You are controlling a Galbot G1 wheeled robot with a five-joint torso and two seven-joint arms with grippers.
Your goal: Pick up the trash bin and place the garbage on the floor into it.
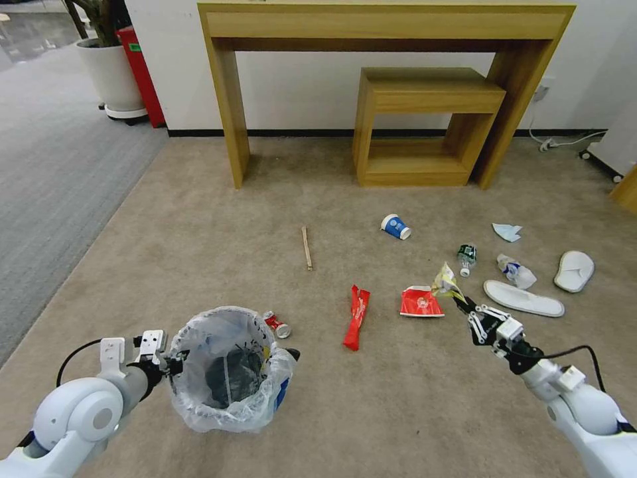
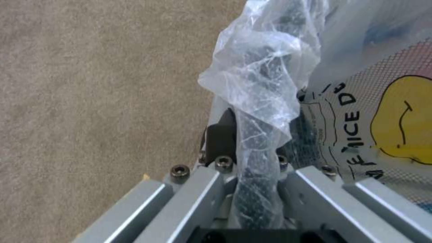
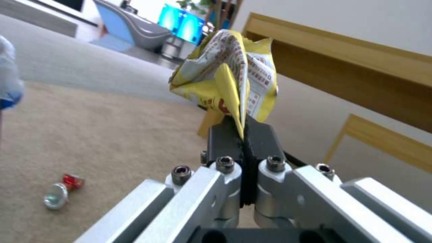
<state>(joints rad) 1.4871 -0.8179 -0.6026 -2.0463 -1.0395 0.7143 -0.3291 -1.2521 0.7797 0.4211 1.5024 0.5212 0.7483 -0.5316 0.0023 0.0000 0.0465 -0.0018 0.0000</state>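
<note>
The left gripper (image 1: 174, 363) clamped the rim of the small black plastic-lined trash bin (image 1: 229, 369) above the beige carpet floor (image 1: 199, 219). The right gripper (image 1: 459, 302) pinched a crumpled yellow wrapper (image 1: 445, 279), judged light, soft, best held by its edge.

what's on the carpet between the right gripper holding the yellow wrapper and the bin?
Head view: a long red wrapper lies midway, a crushed can beside the trash bin. A flat red wrapper sits near the right gripper and its yellow wrapper.

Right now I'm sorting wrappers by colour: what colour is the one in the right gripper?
Yellow, with red print; the right wrist view shows the wrapper best.
</note>
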